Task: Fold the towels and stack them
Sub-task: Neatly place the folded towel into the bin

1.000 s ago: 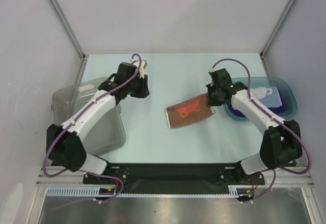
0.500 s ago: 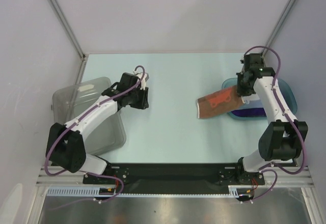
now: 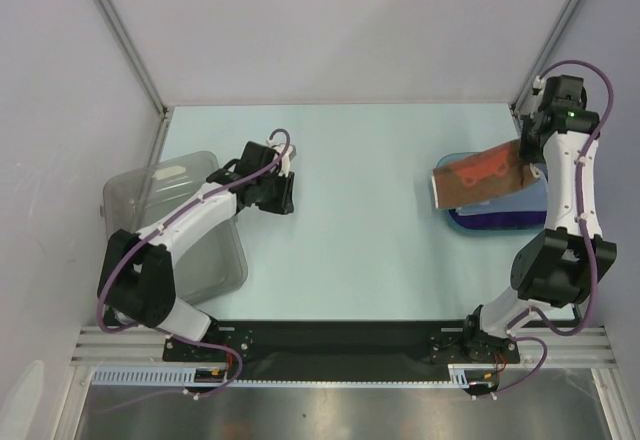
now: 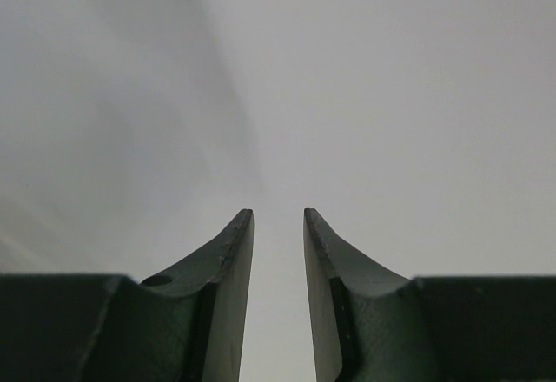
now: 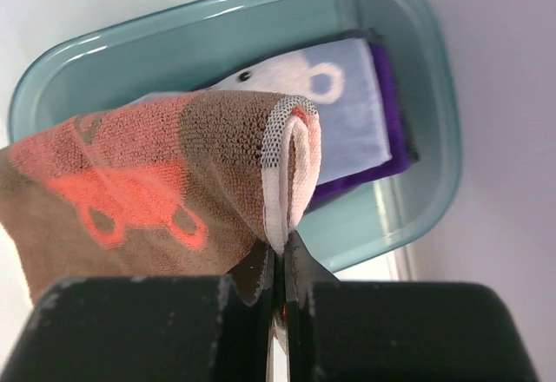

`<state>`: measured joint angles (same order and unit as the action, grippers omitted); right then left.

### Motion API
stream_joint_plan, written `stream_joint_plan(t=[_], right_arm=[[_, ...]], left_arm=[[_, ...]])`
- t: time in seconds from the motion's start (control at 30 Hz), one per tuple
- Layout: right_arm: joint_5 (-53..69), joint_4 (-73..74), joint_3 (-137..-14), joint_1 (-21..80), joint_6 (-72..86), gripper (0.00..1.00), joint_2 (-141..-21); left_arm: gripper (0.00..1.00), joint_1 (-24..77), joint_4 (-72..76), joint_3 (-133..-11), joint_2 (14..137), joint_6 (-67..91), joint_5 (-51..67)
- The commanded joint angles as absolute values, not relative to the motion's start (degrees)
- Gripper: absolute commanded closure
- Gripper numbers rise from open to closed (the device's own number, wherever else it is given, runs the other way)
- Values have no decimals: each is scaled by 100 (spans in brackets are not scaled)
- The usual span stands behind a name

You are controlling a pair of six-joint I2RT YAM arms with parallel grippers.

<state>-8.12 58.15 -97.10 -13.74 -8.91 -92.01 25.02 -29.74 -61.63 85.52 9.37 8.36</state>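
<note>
My right gripper is shut on the edge of a folded orange-brown towel with an orange print and holds it in the air above the teal tray. In the right wrist view the towel hangs from my gripper over the tray. A light blue towel with white print lies in the tray on a purple towel. My left gripper is open and empty over the table, left of centre; its wrist view shows my gripper with a gap between the fingers.
A clear plastic bin sits at the left edge of the pale table, under the left arm. White enclosure walls stand close to the left, the back and the right, right beside the raised right arm.
My right gripper has carried the orange-brown towel from the table's centre rightward and up until it is over the teal tray. My left gripper has drawn slightly toward the table's middle.
</note>
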Motion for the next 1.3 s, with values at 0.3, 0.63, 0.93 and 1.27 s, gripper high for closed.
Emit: stream_joint_plan(t=[0.3, 0.63, 0.93, 1.27], right_arm=[[-597, 5721, -10502, -2345, -1170, 48, -10384], [-449, 5977, -11698, -2296, -387, 0, -10627], [137, 5459, -10664, -625, 728, 0, -8888], [2102, 2346, -7261, 343, 2575, 0, -5811]], left_arm=[[65, 2549, -3208, -6969, 8947, 686, 967], [65, 2558, -3358, -7381, 8693, 589, 564], [0, 2566, -2787, -8481, 7577, 466, 1132], [0, 2566, -1511, -7085, 6066, 844, 2636]])
